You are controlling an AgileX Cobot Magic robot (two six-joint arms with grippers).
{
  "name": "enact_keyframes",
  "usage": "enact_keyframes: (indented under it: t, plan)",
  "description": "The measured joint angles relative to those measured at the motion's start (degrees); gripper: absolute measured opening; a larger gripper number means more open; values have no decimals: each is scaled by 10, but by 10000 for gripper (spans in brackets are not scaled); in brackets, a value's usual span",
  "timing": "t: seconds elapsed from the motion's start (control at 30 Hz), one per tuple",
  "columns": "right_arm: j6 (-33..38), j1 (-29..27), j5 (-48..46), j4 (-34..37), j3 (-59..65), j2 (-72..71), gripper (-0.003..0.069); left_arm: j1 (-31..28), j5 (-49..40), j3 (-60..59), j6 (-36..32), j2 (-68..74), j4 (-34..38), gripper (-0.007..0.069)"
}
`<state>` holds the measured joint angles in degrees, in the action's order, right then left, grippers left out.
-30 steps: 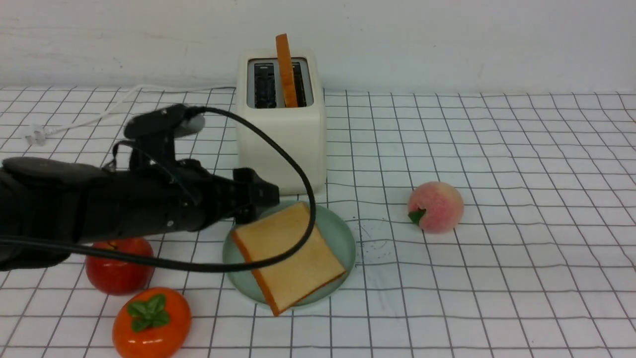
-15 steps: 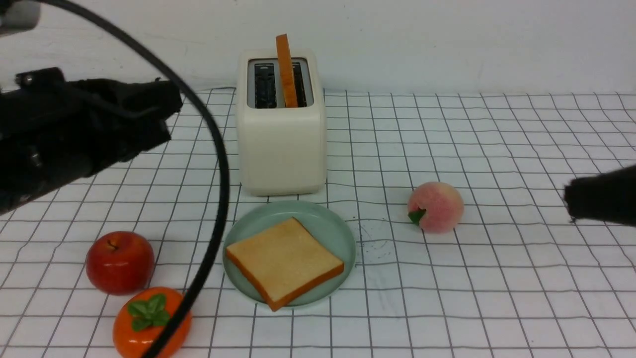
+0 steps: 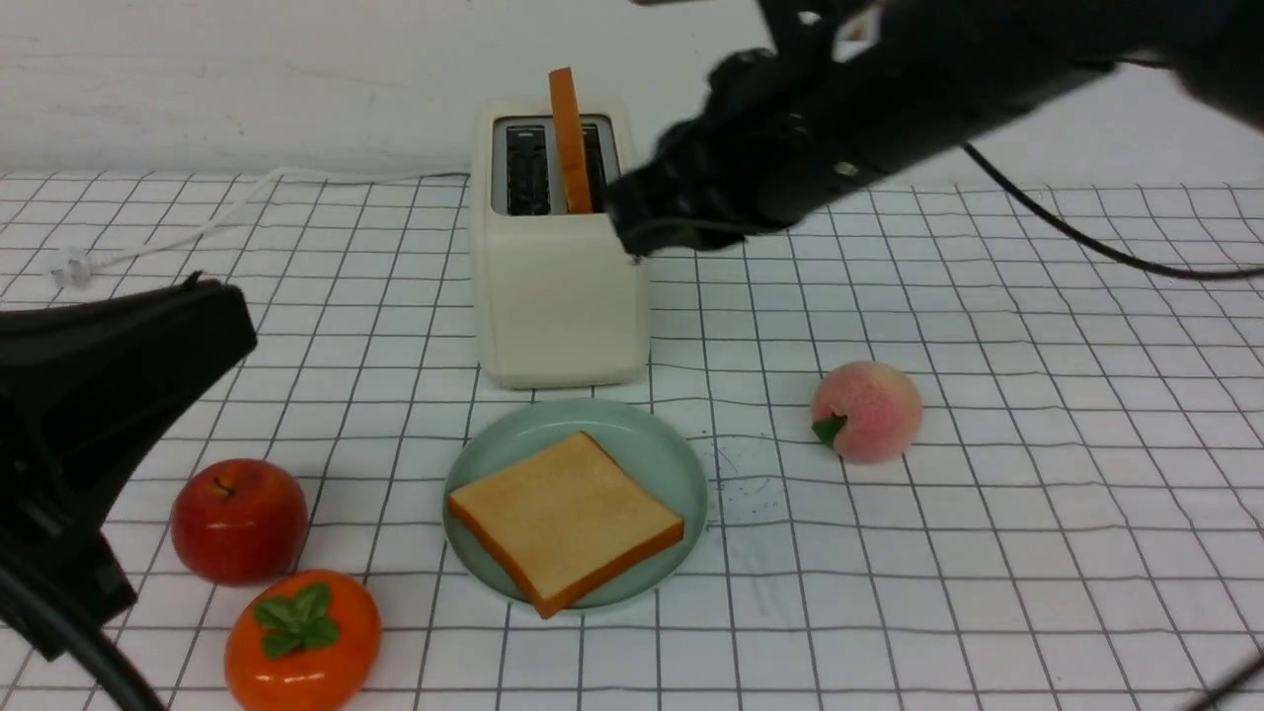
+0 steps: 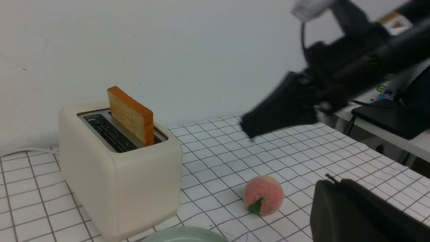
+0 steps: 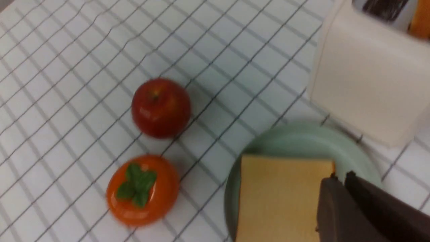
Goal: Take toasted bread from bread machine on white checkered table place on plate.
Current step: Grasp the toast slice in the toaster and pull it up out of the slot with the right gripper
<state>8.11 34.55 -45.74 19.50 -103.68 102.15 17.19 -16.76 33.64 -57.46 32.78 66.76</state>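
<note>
toasted bread [image 3: 565, 518] looks golden-tan; left end effector [image 3: 232, 316] closed, right end effector [image 5: 340, 181] unclear.

Open air above the toasted bread [image 3: 570, 138] standing in the bread machine [image 3: 558, 296]; right claw [image 3: 628, 221] hangs near.

Plain white wall [image 3: 247, 69] runs along the far edge of the table [image 3: 1037, 513], with faint scuffs and marks on it. Light is even and soft, weak shadows only. Left wrist view, beyond the table on its right side: a white side desk [image 4: 403, 143] with a flat black item [image 4: 403, 121] on top, unclear what.
</note>
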Motion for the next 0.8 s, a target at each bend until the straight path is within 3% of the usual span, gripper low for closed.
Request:
enact_keyframes:
  t: [0.03, 0.13, 0.17, 0.3, 0.43, 0.6, 0.7, 0.8]
  plan:
    - [-1, 0, 2, -3, 0, 0, 68, 0, 0, 0, 0, -1, 0, -13]
    - [-28, -2, 36, -39, -126, 119, 221, 0, -4, 0, 2, -1, 0, -13]
    - [-28, -2, 37, -41, -133, 125, 232, 0, -4, 0, 2, -1, 0, -13]
    - [-84, -10, 57, -115, -263, 238, 496, 0, -5, 0, 2, -1, -1, -13]
    - [-154, -14, 61, -202, -325, 301, 632, 0, -7, 0, 2, -1, -2, -13]
    - [-223, -16, 103, -277, -334, 329, 615, 0, -7, 0, 2, -1, -2, -13]
    - [-253, -19, 120, -298, -336, 334, 542, 0, -7, 0, 2, -1, -2, -13]
    - [-273, -26, 127, -311, -336, 334, 379, 0, -7, -5, 2, -1, -2, -13]
